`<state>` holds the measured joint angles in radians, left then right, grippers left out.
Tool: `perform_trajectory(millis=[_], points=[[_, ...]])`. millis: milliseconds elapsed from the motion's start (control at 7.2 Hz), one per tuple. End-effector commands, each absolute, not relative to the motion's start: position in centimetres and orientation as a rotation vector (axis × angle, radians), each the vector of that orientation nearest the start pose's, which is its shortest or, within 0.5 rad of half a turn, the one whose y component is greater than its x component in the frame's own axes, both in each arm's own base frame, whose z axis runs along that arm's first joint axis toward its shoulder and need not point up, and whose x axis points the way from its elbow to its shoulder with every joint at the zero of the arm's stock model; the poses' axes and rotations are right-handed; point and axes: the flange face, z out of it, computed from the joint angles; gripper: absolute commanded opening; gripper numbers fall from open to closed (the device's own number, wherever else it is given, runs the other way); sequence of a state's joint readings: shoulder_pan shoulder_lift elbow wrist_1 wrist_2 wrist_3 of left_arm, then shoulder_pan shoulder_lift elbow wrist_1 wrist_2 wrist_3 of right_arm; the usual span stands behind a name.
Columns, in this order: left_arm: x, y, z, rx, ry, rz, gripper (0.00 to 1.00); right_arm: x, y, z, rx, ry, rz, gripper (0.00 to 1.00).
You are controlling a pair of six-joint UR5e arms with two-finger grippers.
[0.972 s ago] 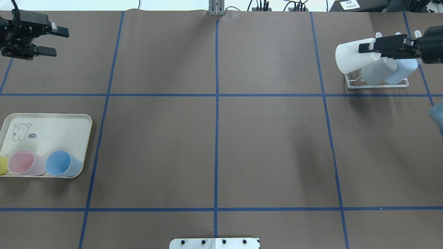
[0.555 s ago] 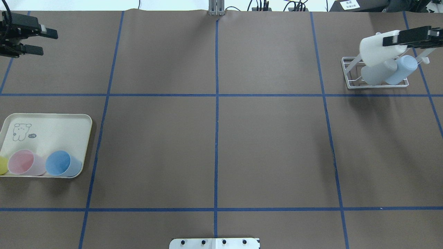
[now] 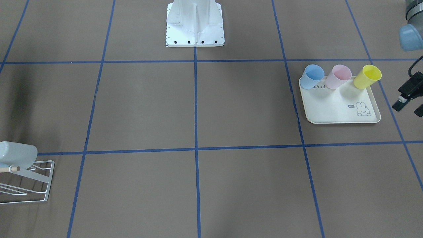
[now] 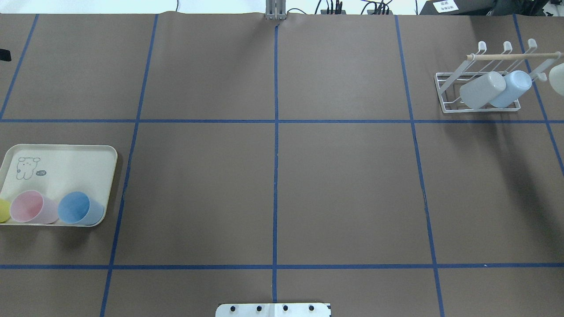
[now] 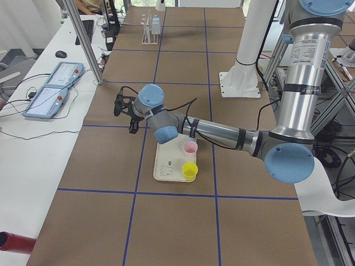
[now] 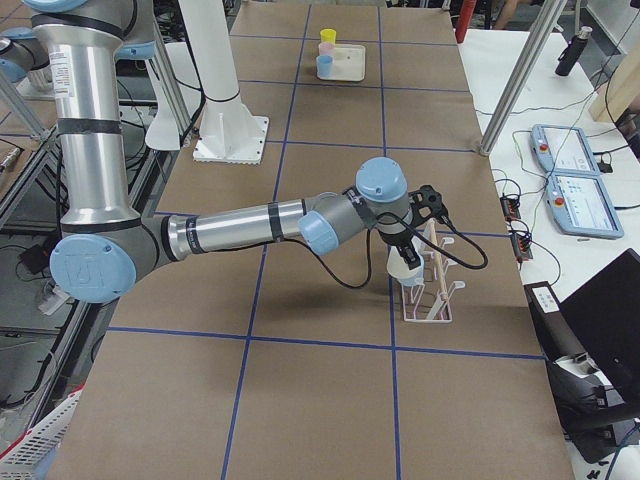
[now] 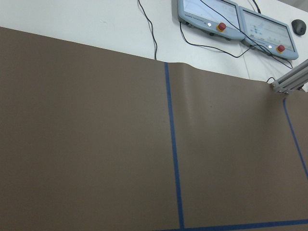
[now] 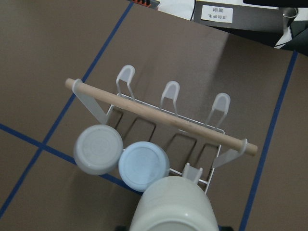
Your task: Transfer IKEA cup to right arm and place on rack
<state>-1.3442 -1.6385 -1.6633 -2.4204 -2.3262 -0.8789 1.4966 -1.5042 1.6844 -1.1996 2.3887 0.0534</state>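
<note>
The white IKEA cup (image 8: 175, 207) fills the bottom of the right wrist view, and its edge shows at the overhead view's right border (image 4: 558, 78). My right gripper (image 6: 408, 255) is shut on it, just beside the right end of the rack (image 4: 445, 92). The rack is white wire with a wooden dowel (image 8: 159, 115) and upturned prongs. A grey cup (image 8: 98, 149) and a light blue cup (image 8: 143, 166) sit upside down on its front prongs. My left gripper (image 3: 409, 107) hangs open and holds nothing, far off by the table's left edge.
A cream tray (image 4: 66, 165) at the left holds a blue cup (image 4: 79, 208), a pink cup (image 4: 31, 207) and a yellow cup (image 3: 366, 76). The robot's white base plate (image 4: 273, 310) sits at the near middle edge. Blue tape lines cross the brown table cover.
My right gripper has carried the white cup rightward, past the rack's end, almost out of the overhead view. My left gripper has drawn back to the left, nearly out of that view.
</note>
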Motion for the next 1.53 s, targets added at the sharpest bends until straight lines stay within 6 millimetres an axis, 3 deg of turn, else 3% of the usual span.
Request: perform_trajectory(millis=[0, 555, 972, 1388], points=[[5.1, -51.5, 49.8, 0.439, 1.056, -0.195, 0.99, 2.0, -56.1, 54.3, 0.425, -0.820, -0.250, 0.33], [5.0, -50.8, 50.2, 0.438, 1.048, -0.201, 0.99, 1.5, -56.5, 54.9, 0.410, -0.821, -0.251, 0.34], [5.0, -50.4, 50.5, 0.432, 1.045, -0.205, 0.99, 0.3, -58.9, 54.1, 0.404, -0.827, -0.259, 0.34], [5.1, -50.5, 50.6, 0.439, 1.037, -0.207, 0.99, -0.6, -59.5, 55.4, 0.385, -0.826, -0.272, 0.34]])
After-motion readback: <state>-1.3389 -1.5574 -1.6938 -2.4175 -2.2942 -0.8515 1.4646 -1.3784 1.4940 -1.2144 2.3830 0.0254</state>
